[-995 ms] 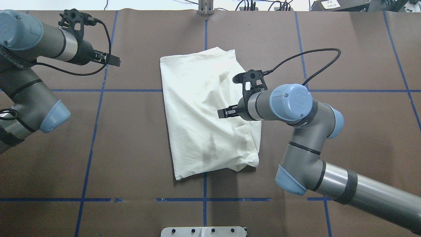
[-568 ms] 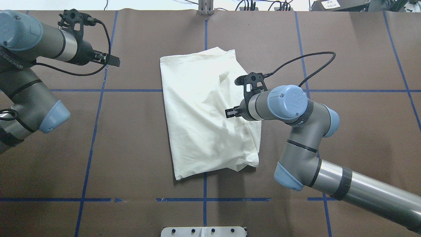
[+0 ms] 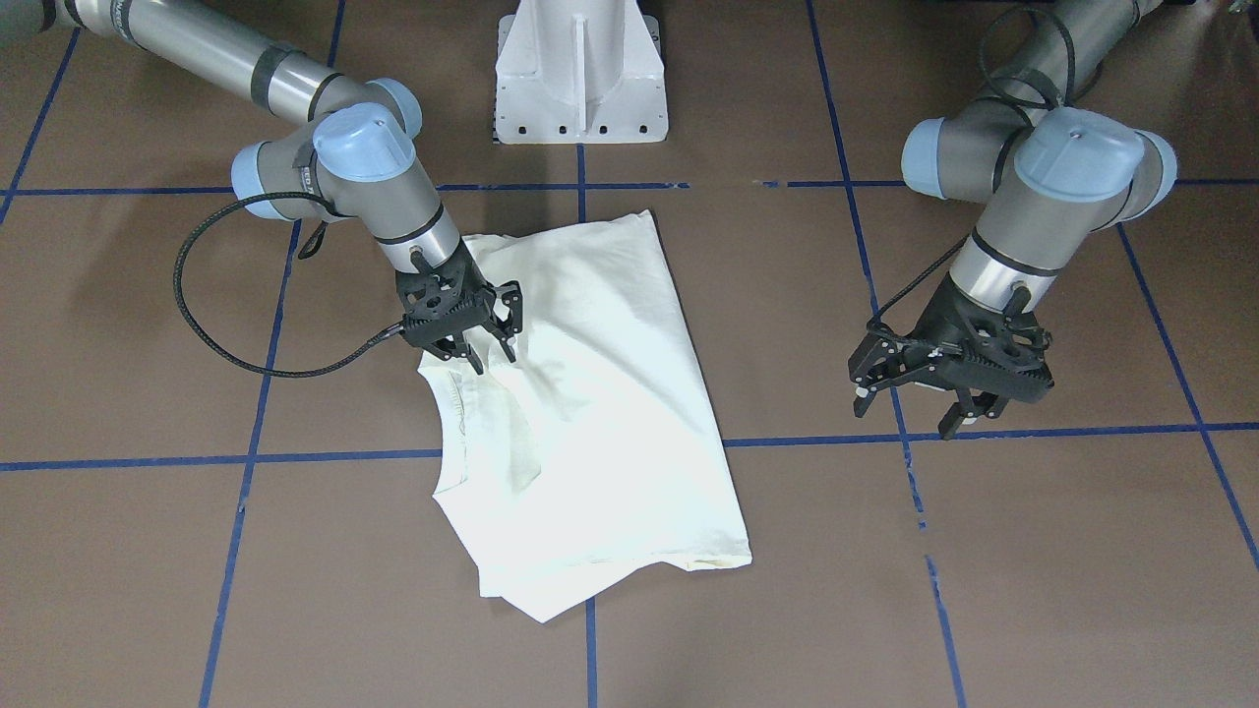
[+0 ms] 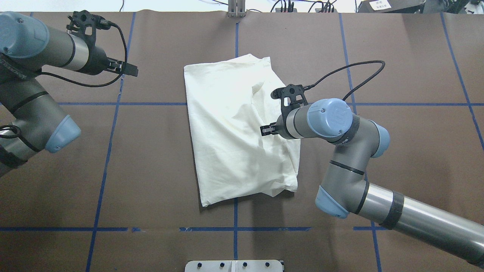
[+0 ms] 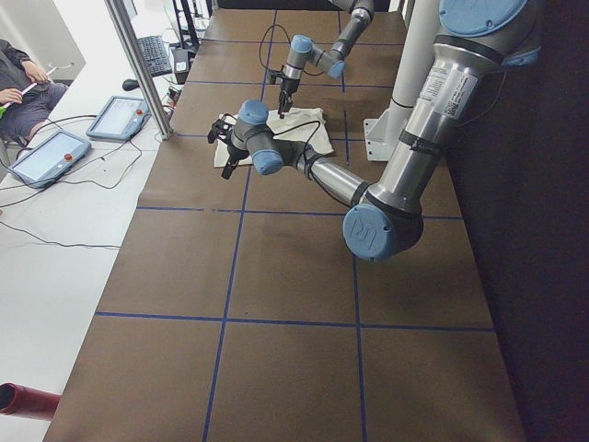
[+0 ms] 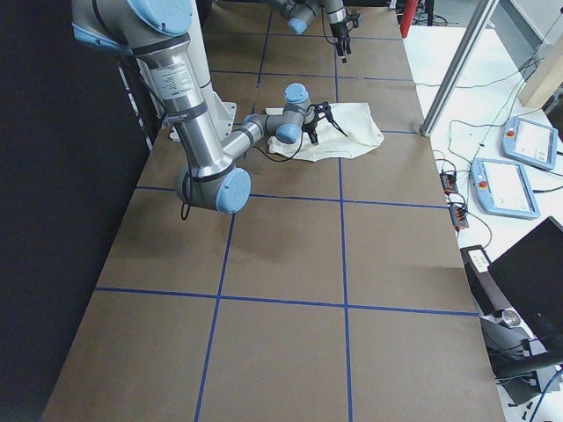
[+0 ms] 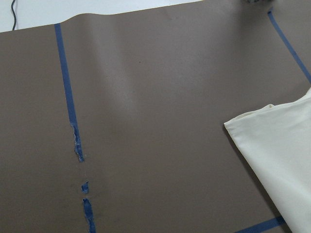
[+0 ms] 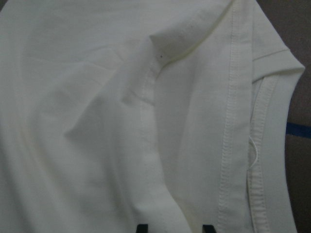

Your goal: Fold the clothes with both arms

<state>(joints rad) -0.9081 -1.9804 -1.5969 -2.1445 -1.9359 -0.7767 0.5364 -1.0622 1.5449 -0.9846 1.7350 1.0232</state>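
The cream-white shirt (image 4: 234, 132) lies folded into a tall rectangle on the brown table, plain side up, with its collar (image 3: 454, 413) at the edge nearest the right arm. My right gripper (image 4: 263, 130) is low over that side of the shirt (image 3: 600, 393), pointing down with its fingers apart. In the right wrist view the two fingertips (image 8: 141, 227) sit spread over the wrinkled cloth (image 8: 97, 121) beside a stitched seam. My left gripper (image 4: 133, 70) hangs open above bare table, well away from the shirt. Only a shirt corner (image 7: 282, 155) shows in the left wrist view.
The white metal pedestal base (image 3: 580, 88) stands on the robot's side of the shirt. Blue tape lines (image 4: 113, 151) grid the brown table cover. A seated person (image 5: 18, 83) and touch panels (image 5: 46, 157) are off the table's far side.
My right gripper has come down lower over the same side of the shirt and partly closed. The shirt and the left arm have stayed where they were.
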